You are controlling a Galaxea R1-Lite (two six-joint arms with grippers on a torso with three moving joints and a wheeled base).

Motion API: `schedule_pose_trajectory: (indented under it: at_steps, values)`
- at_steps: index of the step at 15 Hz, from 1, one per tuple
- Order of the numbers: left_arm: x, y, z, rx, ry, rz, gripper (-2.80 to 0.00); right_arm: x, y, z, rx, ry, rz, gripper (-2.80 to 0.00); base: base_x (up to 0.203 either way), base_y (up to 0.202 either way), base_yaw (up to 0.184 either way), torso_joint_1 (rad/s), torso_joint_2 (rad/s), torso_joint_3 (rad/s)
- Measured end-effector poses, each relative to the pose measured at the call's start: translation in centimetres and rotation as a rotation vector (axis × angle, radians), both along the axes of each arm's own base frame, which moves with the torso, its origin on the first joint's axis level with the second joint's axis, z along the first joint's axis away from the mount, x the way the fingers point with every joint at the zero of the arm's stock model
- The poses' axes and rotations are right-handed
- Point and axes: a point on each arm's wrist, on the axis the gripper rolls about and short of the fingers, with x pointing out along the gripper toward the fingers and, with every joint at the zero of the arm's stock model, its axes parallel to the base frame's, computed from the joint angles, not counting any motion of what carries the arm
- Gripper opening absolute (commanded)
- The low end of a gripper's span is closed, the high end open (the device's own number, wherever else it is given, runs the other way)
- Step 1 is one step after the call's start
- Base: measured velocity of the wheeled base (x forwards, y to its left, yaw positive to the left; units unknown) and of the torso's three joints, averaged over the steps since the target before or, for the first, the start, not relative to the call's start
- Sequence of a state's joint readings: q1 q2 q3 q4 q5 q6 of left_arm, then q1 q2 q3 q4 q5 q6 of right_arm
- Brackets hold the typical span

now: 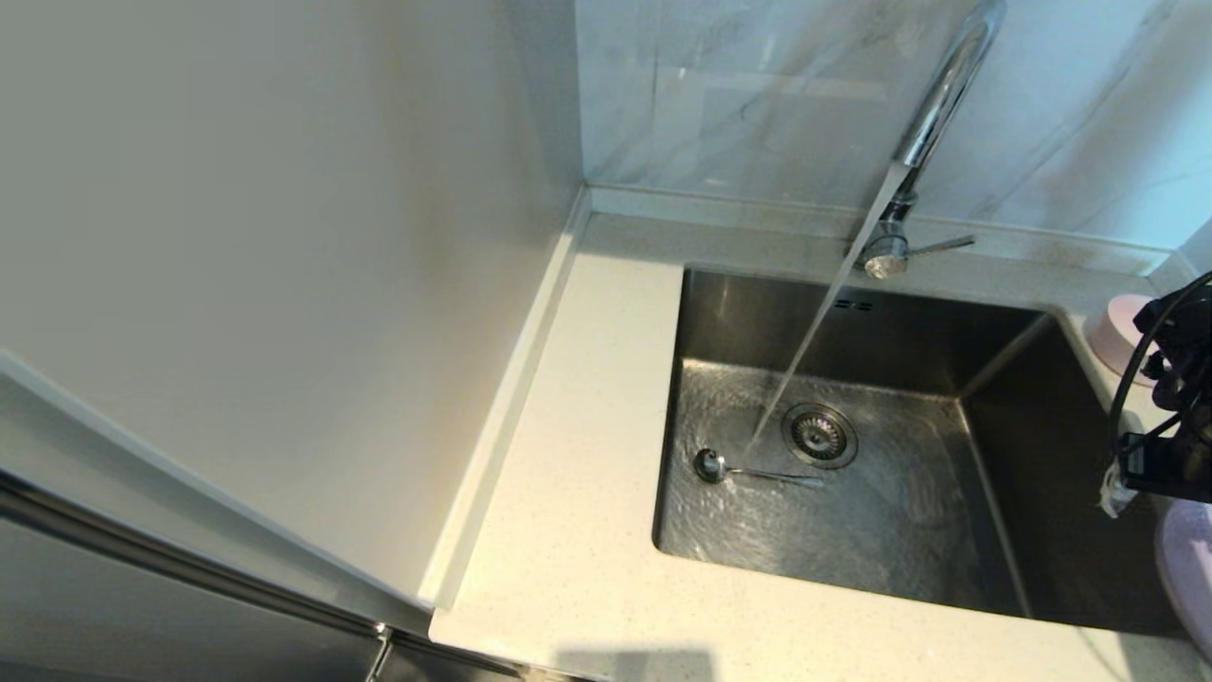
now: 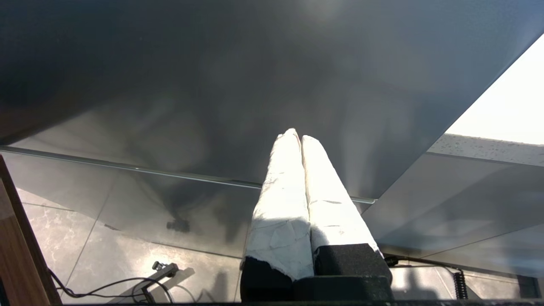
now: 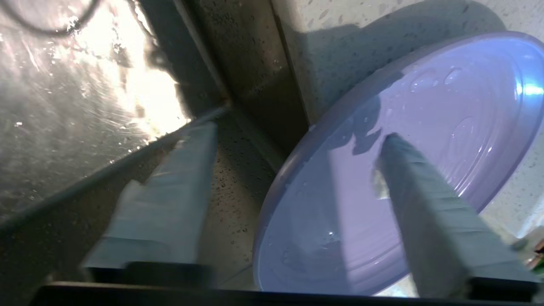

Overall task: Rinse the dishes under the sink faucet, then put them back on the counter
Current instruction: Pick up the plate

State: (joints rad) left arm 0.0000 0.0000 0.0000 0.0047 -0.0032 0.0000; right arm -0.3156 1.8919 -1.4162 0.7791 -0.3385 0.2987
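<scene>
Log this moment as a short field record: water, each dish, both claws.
water: running from faucet into sink
spoon: on sink floor, beside drain
plate: on counter right of sink, wet
bowl: on counter, right of sink, farther back
right claw: open, over plate's edge
left claw: shut, parked away from sink

Top of faucet bend reaches head view top edge; plate (image 1: 1191,578) mostly cropped at right edge, bowl partly behind right arm cabling; right gripper (image 3: 297,170) fingers motion-blurred in wrist view; left gripper (image 2: 297,140) unseen in head view.
</scene>
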Motion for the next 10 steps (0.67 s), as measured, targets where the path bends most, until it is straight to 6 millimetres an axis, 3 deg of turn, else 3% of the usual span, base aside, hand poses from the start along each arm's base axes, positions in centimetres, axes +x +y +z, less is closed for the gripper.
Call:
schedule_pose_trajectory:
  at_steps: [6, 10]
  values:
    - [0.0, 0.0, 0.0, 0.000, 0.000, 0.000, -2.80, 0.0, -0.6, -0.3, -0.008, 0.028, 0.022, -2.80, 0.000, 0.000, 0.000, 0.000, 0.00, 0.000]
    - [0.0, 0.0, 0.0, 0.000, 0.000, 0.000, -2.80, -0.7, 0.6, 0.6, -0.006, 0.007, 0.050, -2.80, 0.000, 0.000, 0.000, 0.000, 0.00, 0.000]
